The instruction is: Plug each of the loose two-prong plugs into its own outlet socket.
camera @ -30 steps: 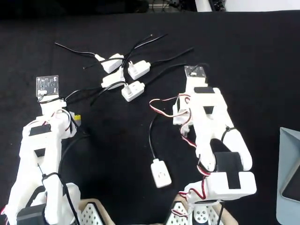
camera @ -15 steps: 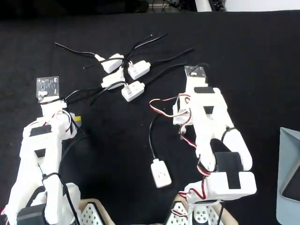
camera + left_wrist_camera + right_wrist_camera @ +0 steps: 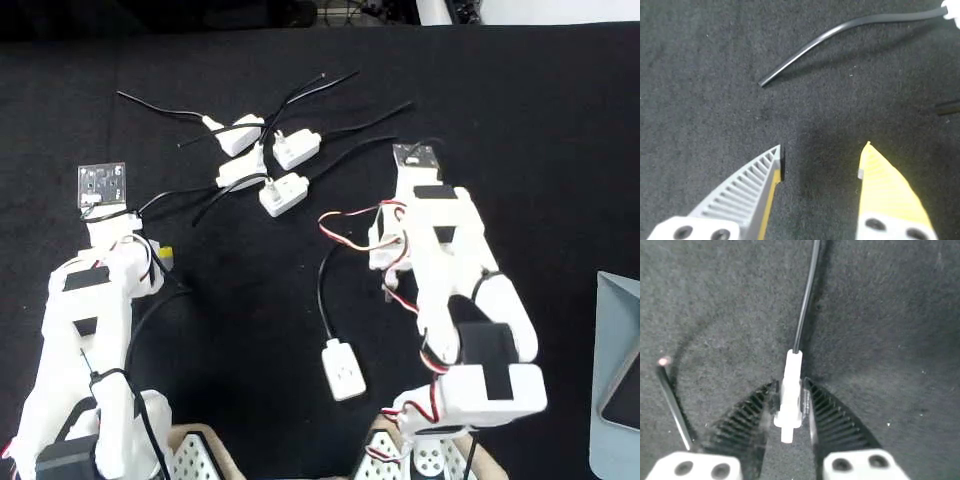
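My right gripper (image 3: 790, 385) is shut on a slim white plug (image 3: 790, 407), whose black cord (image 3: 807, 295) runs away over the black mat. In the high view this gripper (image 3: 416, 155) sits right of a cluster of several white plugs and sockets (image 3: 284, 193) with black cords. A lone white socket block (image 3: 343, 370) lies on its cord near the front, between the arms. My left gripper (image 3: 822, 152) hangs open over bare mat, with nothing between its fingers and a loose black cord end (image 3: 762, 84) beyond it. From above, the left gripper (image 3: 102, 185) stands left of the cluster.
A grey tray (image 3: 615, 370) stands at the right edge of the table. Another black cord (image 3: 672, 400) lies beside my right gripper. Black mat (image 3: 540, 150) covers the table, with open room at the far right and back left.
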Tool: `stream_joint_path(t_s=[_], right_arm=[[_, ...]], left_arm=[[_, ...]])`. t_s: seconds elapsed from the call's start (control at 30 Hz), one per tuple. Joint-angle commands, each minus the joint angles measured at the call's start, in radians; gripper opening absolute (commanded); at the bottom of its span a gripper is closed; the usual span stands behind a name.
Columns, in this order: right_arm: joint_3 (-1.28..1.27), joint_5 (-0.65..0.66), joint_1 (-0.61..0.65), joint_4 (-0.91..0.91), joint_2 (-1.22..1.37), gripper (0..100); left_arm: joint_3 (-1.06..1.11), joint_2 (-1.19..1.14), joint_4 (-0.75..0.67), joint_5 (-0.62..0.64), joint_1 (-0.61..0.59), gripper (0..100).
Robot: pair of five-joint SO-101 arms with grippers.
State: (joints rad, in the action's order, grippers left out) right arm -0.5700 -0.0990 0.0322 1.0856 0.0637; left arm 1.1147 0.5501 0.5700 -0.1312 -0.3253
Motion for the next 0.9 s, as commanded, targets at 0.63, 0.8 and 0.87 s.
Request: stream_joint_path(t_s=[0.63, 0.8, 0.87], right_arm=[[0.097, -0.008, -0.015, 0.071, 0.062, 8.1], [0.15, -0.008, -0.015, 0.141, 0.064, 8.1], [0.148, -0.008, -0.015, 0.141, 0.068, 8.1]], left_arm=[[-0.007, 0.018, -0.018, -0.011, -0.007, 25], [-0.007, 0.018, -0.018, -0.011, -0.007, 25], [-0.007, 0.018, -0.018, -0.011, -0.007, 25]])
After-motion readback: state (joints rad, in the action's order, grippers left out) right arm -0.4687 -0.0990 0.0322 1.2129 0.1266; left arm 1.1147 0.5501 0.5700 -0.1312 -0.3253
